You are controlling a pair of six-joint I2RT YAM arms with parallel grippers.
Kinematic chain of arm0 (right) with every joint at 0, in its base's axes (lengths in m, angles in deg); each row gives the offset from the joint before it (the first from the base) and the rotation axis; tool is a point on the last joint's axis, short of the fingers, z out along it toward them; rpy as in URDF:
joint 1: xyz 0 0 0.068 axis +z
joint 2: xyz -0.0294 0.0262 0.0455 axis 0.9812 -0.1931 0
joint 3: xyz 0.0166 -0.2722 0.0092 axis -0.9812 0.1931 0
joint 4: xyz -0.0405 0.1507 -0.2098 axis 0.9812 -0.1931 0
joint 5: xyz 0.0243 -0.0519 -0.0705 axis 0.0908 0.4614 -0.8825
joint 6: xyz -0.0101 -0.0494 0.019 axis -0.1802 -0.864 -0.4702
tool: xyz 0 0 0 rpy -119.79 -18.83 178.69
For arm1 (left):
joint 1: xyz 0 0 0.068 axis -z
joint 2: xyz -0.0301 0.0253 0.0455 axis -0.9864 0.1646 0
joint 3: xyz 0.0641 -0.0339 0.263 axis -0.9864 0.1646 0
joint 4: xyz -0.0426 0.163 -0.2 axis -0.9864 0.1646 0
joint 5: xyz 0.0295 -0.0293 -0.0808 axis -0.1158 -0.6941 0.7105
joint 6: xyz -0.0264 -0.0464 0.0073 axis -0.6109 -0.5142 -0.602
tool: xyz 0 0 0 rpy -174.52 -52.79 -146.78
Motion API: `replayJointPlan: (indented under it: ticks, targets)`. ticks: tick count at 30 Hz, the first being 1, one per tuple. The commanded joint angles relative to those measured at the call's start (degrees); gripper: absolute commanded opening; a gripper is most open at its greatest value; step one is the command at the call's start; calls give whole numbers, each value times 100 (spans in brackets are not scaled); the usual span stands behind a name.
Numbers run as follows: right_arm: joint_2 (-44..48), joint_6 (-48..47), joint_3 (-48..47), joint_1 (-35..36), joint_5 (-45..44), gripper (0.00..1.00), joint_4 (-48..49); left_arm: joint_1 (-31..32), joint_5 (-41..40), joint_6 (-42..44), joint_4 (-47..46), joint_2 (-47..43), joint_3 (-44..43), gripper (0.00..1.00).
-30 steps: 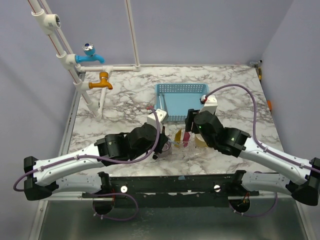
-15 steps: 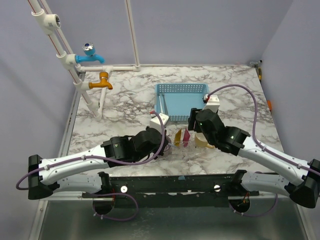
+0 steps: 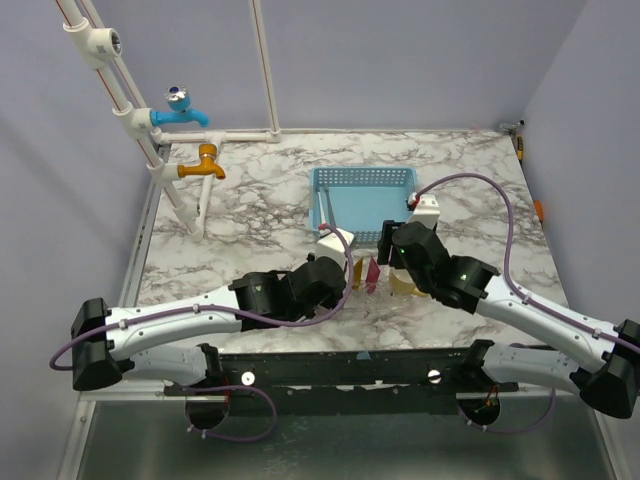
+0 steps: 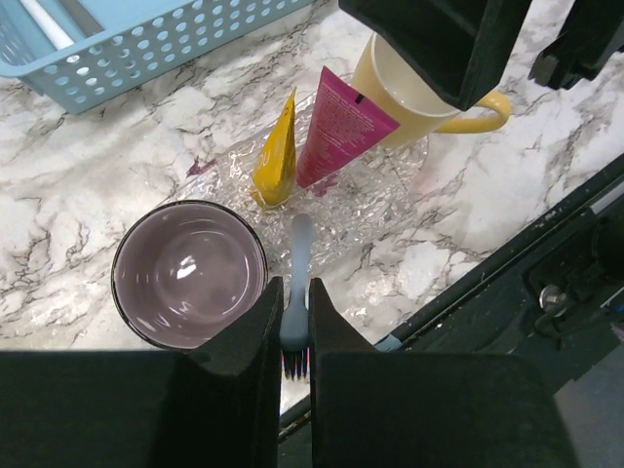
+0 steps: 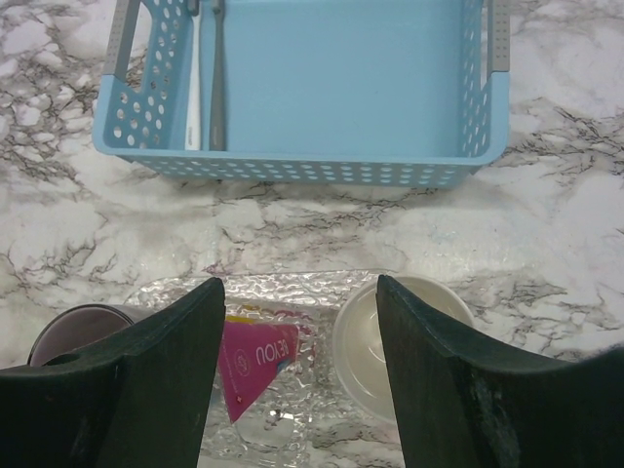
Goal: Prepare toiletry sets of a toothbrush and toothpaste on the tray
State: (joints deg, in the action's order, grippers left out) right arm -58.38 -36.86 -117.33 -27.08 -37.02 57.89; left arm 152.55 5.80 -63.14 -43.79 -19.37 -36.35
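Marble counter (image 3: 250, 200). Left gripper (image 4: 295, 322) clamped on 1 toothbrush (image 4: 301, 255), lower centre, beside mauve cup (image 4: 188, 273). Right gripper (image 5: 297, 283) open, empty. Yellow toothpaste (image 4: 276, 156), pink toothpaste (image 4: 341, 127): centre, on tray (image 4: 370, 210). Next, likely: brush onto tray.

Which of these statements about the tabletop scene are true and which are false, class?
1. The left fingers are shut on a toothbrush. True.
2. The right fingers grip the magenta tube. False: they stand open and empty above the clear tray.
3. The mauve cup has nothing in it. True.
4. The blue basket is empty. False: two toothbrushes lie along one side of it.
5. The yellow tube stands beside the magenta tube. True.
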Motion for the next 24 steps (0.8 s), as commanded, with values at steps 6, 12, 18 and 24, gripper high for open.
replayJointPlan:
  ticks: [6, 12, 18, 24]
  targets:
    - [78, 89, 222, -39, 68, 67, 170, 32, -284, 15, -298, 297, -78, 0]
    - [76, 97, 283, -64, 73, 67, 226, 41, -305, -168, -575, 373, 83, 0]
    - [40, 97, 332, -83, 103, 68, 263, 87, -349, -319, -610, 640, 11, 0]
    - [31, 83, 358, -104, 109, 68, 289, 182, -434, -284, -524, 874, -170, 0]
